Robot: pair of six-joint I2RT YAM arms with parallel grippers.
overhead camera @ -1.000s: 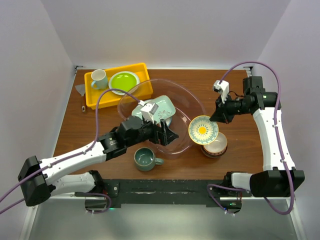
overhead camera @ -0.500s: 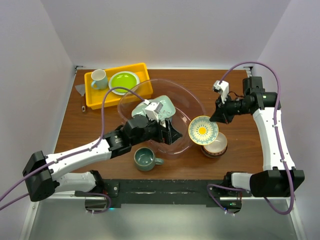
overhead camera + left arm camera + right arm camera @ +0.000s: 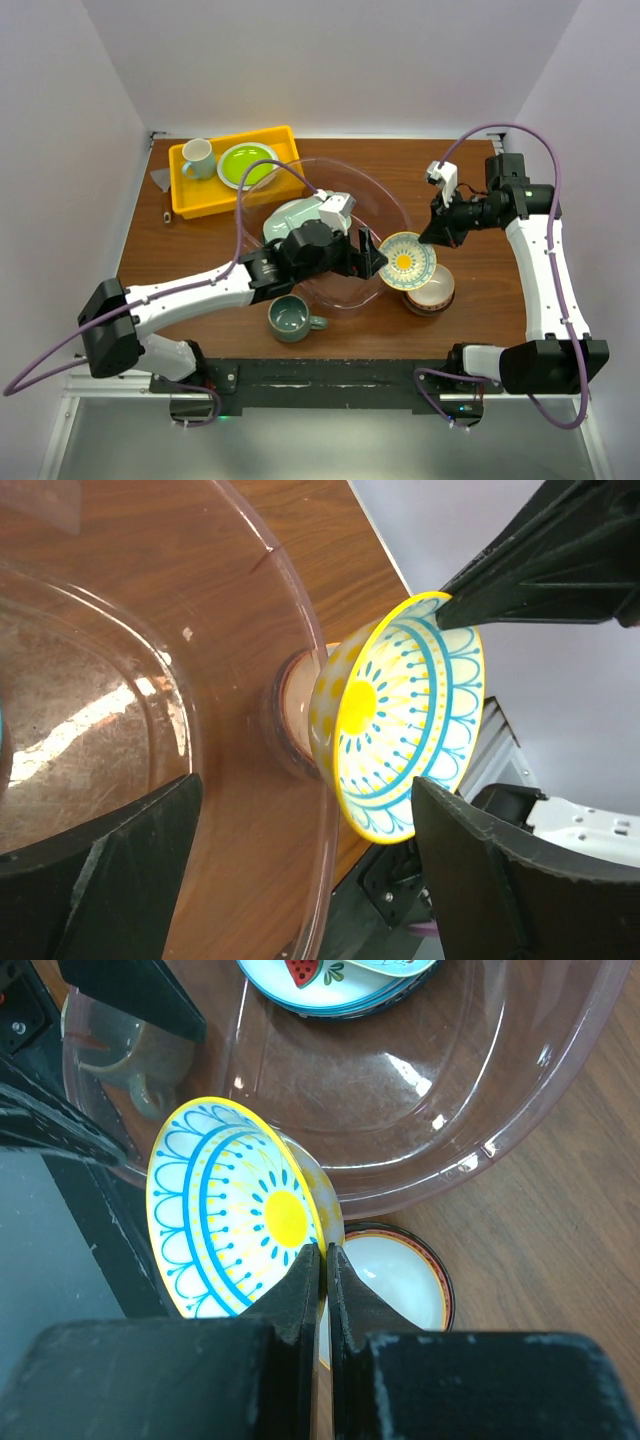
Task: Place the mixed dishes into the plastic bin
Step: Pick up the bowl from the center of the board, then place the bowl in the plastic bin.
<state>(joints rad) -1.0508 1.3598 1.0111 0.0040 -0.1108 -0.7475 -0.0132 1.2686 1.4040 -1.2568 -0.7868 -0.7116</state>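
Note:
My right gripper (image 3: 432, 238) is shut on the rim of the patterned yellow-inside bowl (image 3: 405, 260), holding it tilted beside the plastic bin's (image 3: 390, 200) right wall; the pinch shows plainly in the right wrist view (image 3: 324, 1252). The bowl (image 3: 405, 715) hangs just ahead of my open left gripper (image 3: 300, 880), near its right finger, not gripped. That gripper (image 3: 372, 256) reaches over the bin. A reddish-brown bowl (image 3: 435, 293) sits under the held one. Inside the bin lie fruit-marked plates (image 3: 330, 980) and a pale-green tray (image 3: 283, 213). The grey-green mug (image 3: 290, 318) stands in front of the bin.
A yellow tray (image 3: 190, 195) at the back left carries a lime-green plate (image 3: 247, 163) and a pale mug (image 3: 198, 158). The left arm lies across the bin's front half. Walls close in the table on three sides.
My left arm has swung right across the bin, bringing its open fingers up to the patterned bowl. The right arm and bowl have stayed still.

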